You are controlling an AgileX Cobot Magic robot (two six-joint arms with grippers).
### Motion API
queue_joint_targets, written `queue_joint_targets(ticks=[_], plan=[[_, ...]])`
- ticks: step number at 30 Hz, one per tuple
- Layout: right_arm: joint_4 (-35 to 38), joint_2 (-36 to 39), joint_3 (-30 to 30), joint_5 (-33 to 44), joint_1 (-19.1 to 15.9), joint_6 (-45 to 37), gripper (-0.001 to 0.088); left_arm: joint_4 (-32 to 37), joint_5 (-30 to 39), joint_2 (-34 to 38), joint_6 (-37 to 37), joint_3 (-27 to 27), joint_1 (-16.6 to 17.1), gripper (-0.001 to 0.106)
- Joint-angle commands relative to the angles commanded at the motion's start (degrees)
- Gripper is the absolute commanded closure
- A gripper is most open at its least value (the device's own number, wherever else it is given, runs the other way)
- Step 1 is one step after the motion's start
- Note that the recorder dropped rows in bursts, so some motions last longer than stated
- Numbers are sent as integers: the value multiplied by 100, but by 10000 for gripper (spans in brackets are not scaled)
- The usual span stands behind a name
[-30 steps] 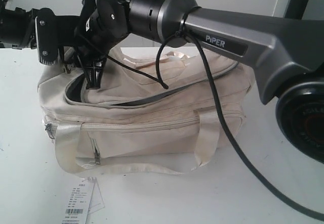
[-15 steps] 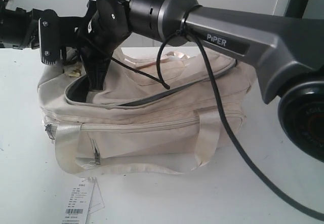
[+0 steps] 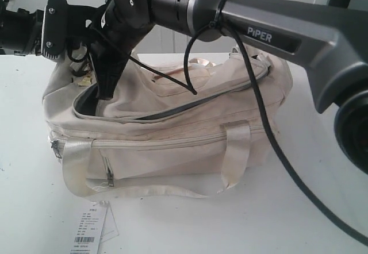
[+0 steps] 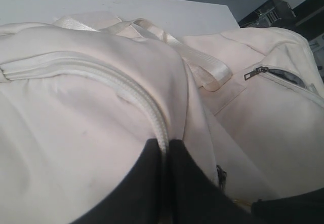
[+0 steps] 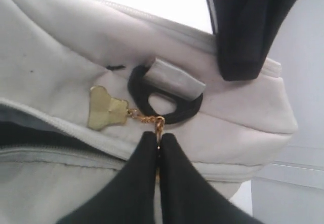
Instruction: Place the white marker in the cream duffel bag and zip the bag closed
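The cream duffel bag (image 3: 172, 139) lies on the white table with its top zip (image 3: 144, 115) gaping and dark lining showing. My right gripper (image 3: 105, 93) reaches across to the bag's left end. In the right wrist view it (image 5: 159, 135) is shut on the gold chain of the zip pull, beside a gold charm (image 5: 104, 107) and a black ring (image 5: 167, 100). My left gripper (image 4: 166, 145) is shut on the bag's cream zip edge at that same end (image 3: 73, 56). The white marker is out of view.
A white paper tag with a barcode (image 3: 92, 234) lies on the table in front of the bag. Strap handles (image 3: 236, 150) hang over the front pocket, whose metal pull (image 3: 109, 179) dangles. The right arm's black cable (image 3: 270, 145) drapes across the bag.
My right gripper has shut on the zip pull's chain at the bag's left end and its arm has risen slightly. The bag's right end has lifted a little.
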Motion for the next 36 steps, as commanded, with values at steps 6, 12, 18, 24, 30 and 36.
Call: queue_joint_targets(ticks=[6, 12, 18, 24, 30, 36], plan=[[388, -96, 0, 11, 0, 0, 868, -18, 0, 0, 0, 0, 0, 1053], [651, -191, 0, 56, 0, 0, 868, -18, 0, 0, 0, 0, 0, 1053], [779, -215, 0, 146, 0, 0, 868, -18, 0, 0, 0, 0, 0, 1053], [1133, -229, 0, 316, 0, -49, 868, -21, -10, 0, 0, 0, 0, 1053], [1132, -229, 0, 587, 0, -49, 868, -21, -35, 0, 0, 0, 0, 1053], [1258, -229, 0, 633, 0, -49, 868, -21, -47, 0, 0, 0, 0, 1053]])
